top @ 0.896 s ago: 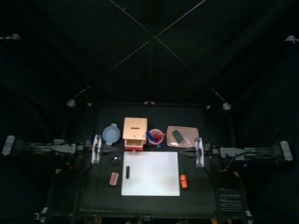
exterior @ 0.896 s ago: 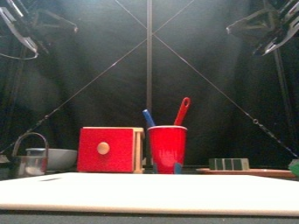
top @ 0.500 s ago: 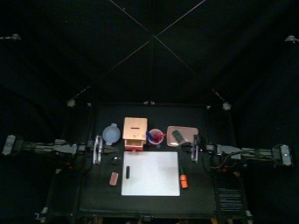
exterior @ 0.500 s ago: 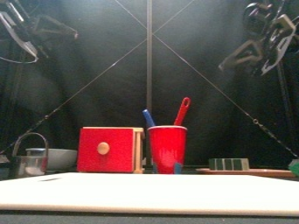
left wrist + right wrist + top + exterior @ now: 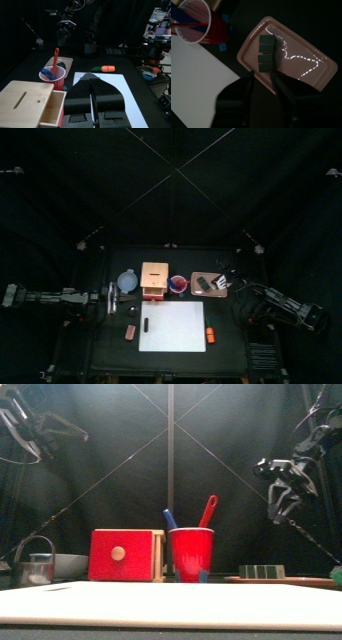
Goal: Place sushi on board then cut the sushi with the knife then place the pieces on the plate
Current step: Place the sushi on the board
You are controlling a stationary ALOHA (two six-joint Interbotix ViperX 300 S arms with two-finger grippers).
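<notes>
Presently the first step is in hand: the sushi roll (image 5: pixel 266 49) is not yet on the board (image 5: pixel 174 326). The roll lies whole, four dark green blocks in a row, on the pink tray (image 5: pixel 308 57). The tray sits just behind the board's right back corner, near the red cup (image 5: pixel 191 552).

The right gripper (image 5: pixel 263 75) hangs above the tray, clear of the roll. Its jaws are spread wide, one to either side of the roll's line at its near end, and it holds nothing. The left gripper (image 5: pixel 93 77) rests at the left side of the table, jaws pressed together and empty. The blue knife (image 5: pixel 170 519) and the red knife (image 5: pixel 209 511) stand in the cup. Nothing lies on the board.

Judgement: the task is at its very start, with cutting and plating wholly outstanding. The next move calls for the right gripper to descend over the roll and close across its narrow sides. It should then lift the roll level and carry it the short way to the board.

The blocks come apart. A pinch on the end block alone may therefore leave the others on the tray, so a grip nearer the middle blocks appears safer
</notes>
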